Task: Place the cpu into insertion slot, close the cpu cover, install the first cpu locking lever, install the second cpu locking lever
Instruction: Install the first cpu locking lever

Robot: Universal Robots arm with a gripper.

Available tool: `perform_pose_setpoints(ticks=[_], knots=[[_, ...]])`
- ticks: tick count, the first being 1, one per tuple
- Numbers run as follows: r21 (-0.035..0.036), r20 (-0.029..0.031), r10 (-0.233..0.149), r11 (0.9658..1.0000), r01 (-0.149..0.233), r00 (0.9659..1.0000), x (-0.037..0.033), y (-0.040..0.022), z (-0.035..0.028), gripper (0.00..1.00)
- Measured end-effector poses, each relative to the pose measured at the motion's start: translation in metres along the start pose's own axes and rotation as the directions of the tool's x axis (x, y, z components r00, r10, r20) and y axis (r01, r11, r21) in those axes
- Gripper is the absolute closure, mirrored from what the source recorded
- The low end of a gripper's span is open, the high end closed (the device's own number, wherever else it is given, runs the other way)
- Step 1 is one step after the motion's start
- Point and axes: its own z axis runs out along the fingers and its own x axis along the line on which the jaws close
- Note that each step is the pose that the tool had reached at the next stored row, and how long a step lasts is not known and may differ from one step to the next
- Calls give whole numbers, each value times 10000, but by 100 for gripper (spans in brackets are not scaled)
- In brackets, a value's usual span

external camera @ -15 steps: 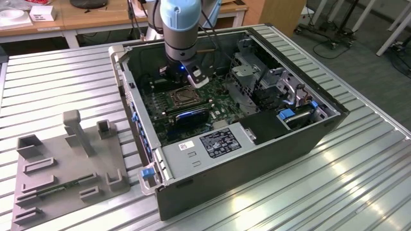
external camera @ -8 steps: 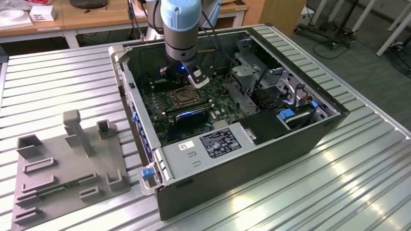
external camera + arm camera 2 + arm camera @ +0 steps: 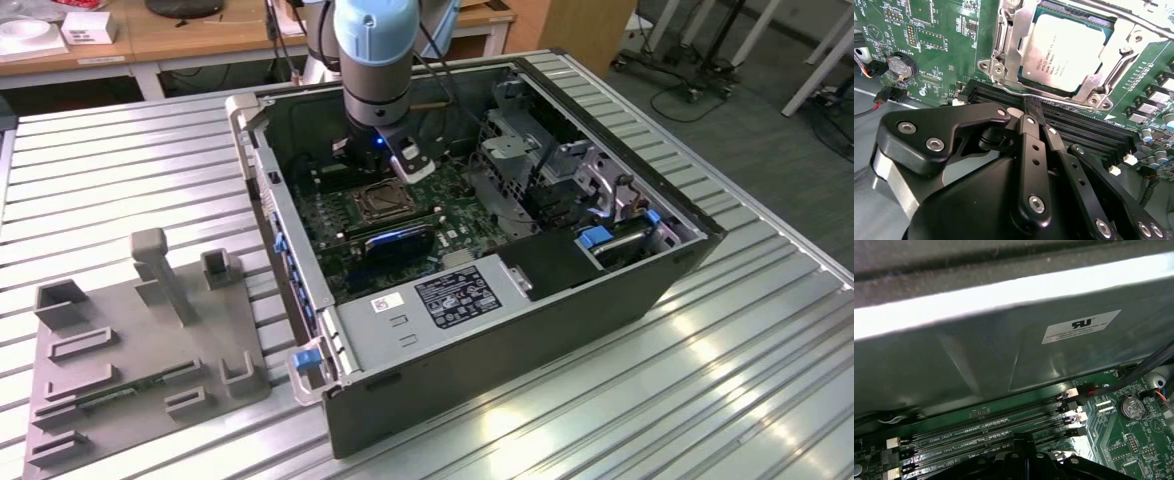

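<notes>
In the second wrist view the cpu (image 3: pixel 1064 50), a square chip with a silvery top, lies flat in the insertion slot. The cpu cover (image 3: pixel 1005 47), a silver frame plate, lies down around it, and the chip shows through its window. A thin metal lever rod (image 3: pixel 1134 22) runs along one side of the socket; whether it is latched I cannot tell. My gripper (image 3: pixel 1029 107) is shut with nothing between its black fingers, its tips over the memory slots (image 3: pixel 1079 127) just beside the socket. In the exterior view the gripper (image 3: pixel 395 172) hangs low over the socket (image 3: pixel 380 203) inside the open computer case.
The case walls (image 3: pixel 467 340) enclose the motherboard, with a drive cage (image 3: pixel 514 150) at the exterior view's right of the socket. A coin battery (image 3: pixel 1132 407) and cables (image 3: pixel 1134 377) sit near the memory slots (image 3: pixel 979 432). A grey fixture tray (image 3: pixel 134 340) lies on the table outside.
</notes>
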Motion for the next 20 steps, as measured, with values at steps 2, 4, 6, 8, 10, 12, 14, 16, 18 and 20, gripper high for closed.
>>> perform_pose_setpoints(ticks=[2,4,6,8,10,12,14,16,18,20], knots=[[-4,0,-1,10000,1,10000,-1,-3,0,89],[-3,2,0,10000,0,10000,-2,-7,-1,89],[0,2,0,10000,0,10000,-3,-7,-2,89],[1,2,0,10000,0,10000,-3,-7,-3,89],[-6,5,-1,10000,1,10000,-4,-3,-13,89],[-8,3,-1,10000,1,10000,-5,6,-34,89],[-5,1,0,10000,0,10000,-7,14,-59,89],[-4,-1,0,10000,0,10000,-8,24,-88,89],[-8,-1,1,10000,-1,10000,-10,35,-118,89],[-9,-2,1,10000,-1,10000,-12,45,-144,89]])
